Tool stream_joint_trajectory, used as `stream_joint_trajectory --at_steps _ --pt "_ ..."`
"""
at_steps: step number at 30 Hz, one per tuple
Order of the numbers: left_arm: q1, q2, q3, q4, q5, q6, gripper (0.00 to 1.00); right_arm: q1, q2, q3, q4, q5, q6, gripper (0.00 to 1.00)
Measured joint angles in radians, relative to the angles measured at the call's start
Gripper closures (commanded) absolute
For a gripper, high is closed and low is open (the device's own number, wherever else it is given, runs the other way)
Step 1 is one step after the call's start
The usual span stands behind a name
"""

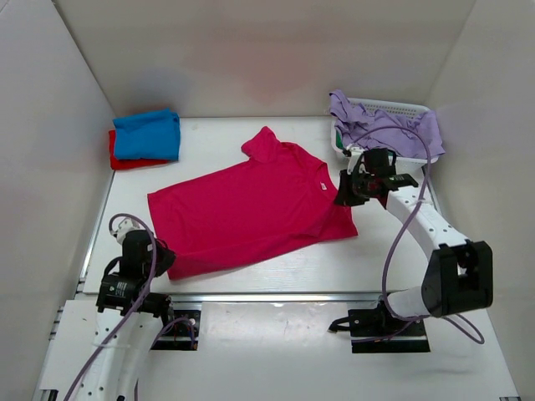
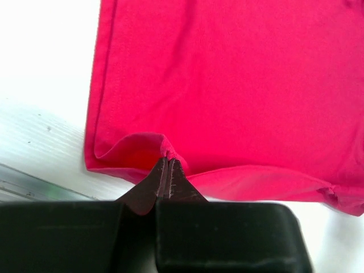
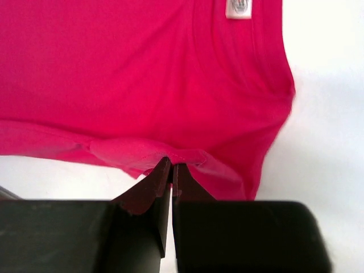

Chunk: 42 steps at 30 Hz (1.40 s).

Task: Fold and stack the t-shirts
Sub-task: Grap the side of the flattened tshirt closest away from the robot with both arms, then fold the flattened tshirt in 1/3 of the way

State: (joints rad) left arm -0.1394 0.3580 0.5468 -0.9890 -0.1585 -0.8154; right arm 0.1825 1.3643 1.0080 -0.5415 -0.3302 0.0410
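Note:
A crimson-pink t-shirt [image 1: 247, 205] lies spread flat across the middle of the table, its small white neck label [image 1: 321, 185] toward the right. My left gripper [image 1: 165, 261] is shut on the shirt's near-left hem corner [image 2: 165, 152]. My right gripper [image 1: 345, 199] is shut on the shirt's near edge, below the neck label [image 3: 239, 8]. A folded blue t-shirt [image 1: 148, 134] lies on a folded red one [image 1: 125, 159] at the back left.
A white slatted basket [image 1: 393, 109] stands at the back right with a lilac garment [image 1: 380, 129] draped over it, just behind my right wrist. White walls enclose the table on three sides.

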Motion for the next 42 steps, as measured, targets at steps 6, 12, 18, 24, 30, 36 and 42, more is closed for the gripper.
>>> stream_joint_trajectory --at_steps 6,12,18,24,30,36,42 --pt "-0.001 0.034 0.002 0.0 -0.065 -0.028 1.0 0.026 0.098 0.059 0.021 -0.003 -0.003 1.0" --pt "0.019 0.103 0.004 0.0 -0.1 -0.054 1.0 0.033 0.183 0.145 0.017 -0.012 -0.015 1.0" --pt "0.018 0.142 0.006 -0.036 -0.145 -0.116 1.0 0.035 0.274 0.256 0.014 -0.028 -0.053 1.0" --pt "0.011 0.16 0.008 -0.061 -0.167 -0.154 1.0 0.048 0.387 0.388 -0.01 -0.038 -0.09 1.0" --pt "0.019 0.206 0.01 -0.079 -0.179 -0.179 1.0 0.066 0.518 0.536 -0.043 -0.053 -0.132 1.0" --pt "0.019 0.243 0.011 -0.095 -0.192 -0.203 1.0 0.079 0.634 0.641 -0.073 -0.09 -0.159 1.0" --pt "0.093 0.269 0.009 -0.024 -0.196 -0.167 0.99 0.105 0.682 0.672 -0.073 -0.078 -0.17 0.92"
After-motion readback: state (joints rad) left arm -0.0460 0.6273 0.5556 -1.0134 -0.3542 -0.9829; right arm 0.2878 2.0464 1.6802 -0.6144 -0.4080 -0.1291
